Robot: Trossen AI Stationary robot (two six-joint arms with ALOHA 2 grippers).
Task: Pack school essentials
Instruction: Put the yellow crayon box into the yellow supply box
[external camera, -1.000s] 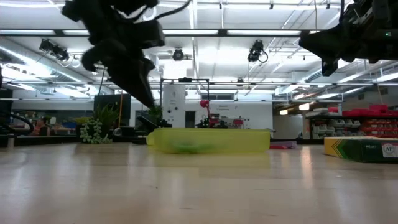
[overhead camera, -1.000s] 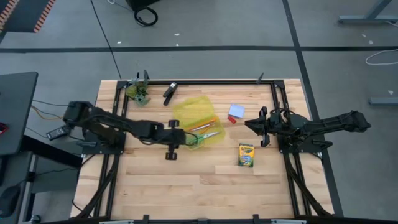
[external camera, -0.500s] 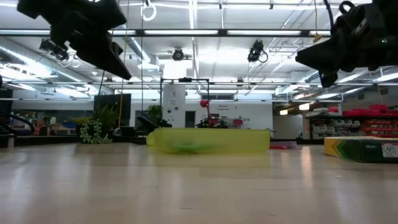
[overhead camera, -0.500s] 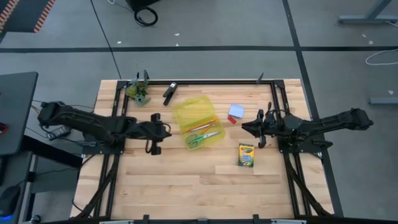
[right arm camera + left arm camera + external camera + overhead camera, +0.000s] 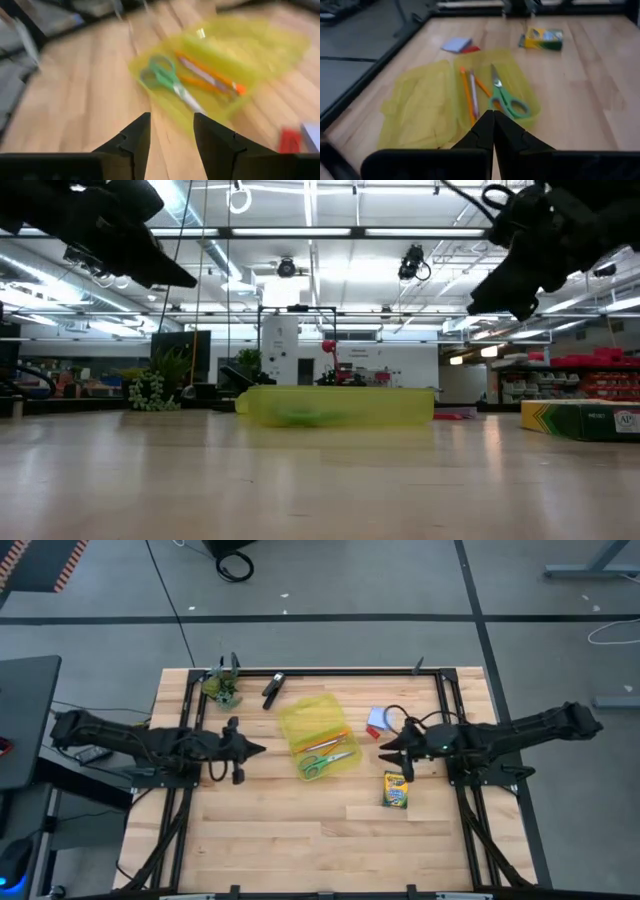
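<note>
An open yellow-green case (image 5: 318,733) lies mid-table, its lid (image 5: 420,102) folded flat beside its tray. In the tray lie green-handled scissors (image 5: 505,97) and orange pencils (image 5: 466,95). A crayon box (image 5: 396,789), a pale blue notepad (image 5: 380,717) and a red eraser (image 5: 372,732) lie on the table to the right of the case. My left gripper (image 5: 255,749) is shut and empty, in the air left of the case. My right gripper (image 5: 385,748) is open and empty, in the air right of the case, near the eraser.
A black stapler (image 5: 272,690) and a small green plant clump (image 5: 222,688) lie at the far left, by the black frame rail (image 5: 340,672). Bare wood lies toward the near edge (image 5: 300,840).
My left gripper has drawn back from the case's near left corner toward the table's left edge and risen. My right gripper has moved left toward the case. The case and its contents have stayed in place.
</note>
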